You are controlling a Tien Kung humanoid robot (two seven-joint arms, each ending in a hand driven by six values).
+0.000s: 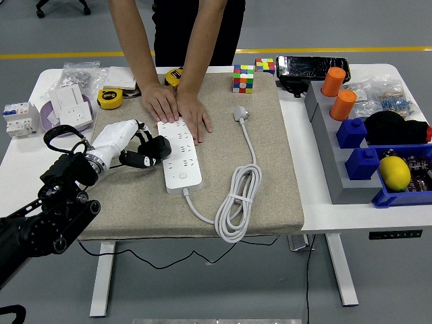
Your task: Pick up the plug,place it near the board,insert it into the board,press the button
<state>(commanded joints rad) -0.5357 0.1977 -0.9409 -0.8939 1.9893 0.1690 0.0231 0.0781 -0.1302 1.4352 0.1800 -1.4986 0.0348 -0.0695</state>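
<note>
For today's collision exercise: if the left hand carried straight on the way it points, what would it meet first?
The left hand, holding the black plug, points right toward the power strip. The plug would likely meet the strip's left edge first, though its height above the strip is unclear.

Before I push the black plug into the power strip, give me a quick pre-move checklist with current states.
1. Plug held: left hand is shut on the black plug. Ok.
2. Plug at the strip: it sits at the left edge of the white power strip, about mid-length. Ok.
3. Prongs lined up with a socket: hidden from the head view. Cannot tell.
4. Strip steadied: the person's hands press flat on its far end. Ok.
5. Clearance: those hands lie close to the plug, on the same strip. Not ok; go slowly.
6. Strip's own cord lies coiled to the right, clear of the plug. Ok.
</note>
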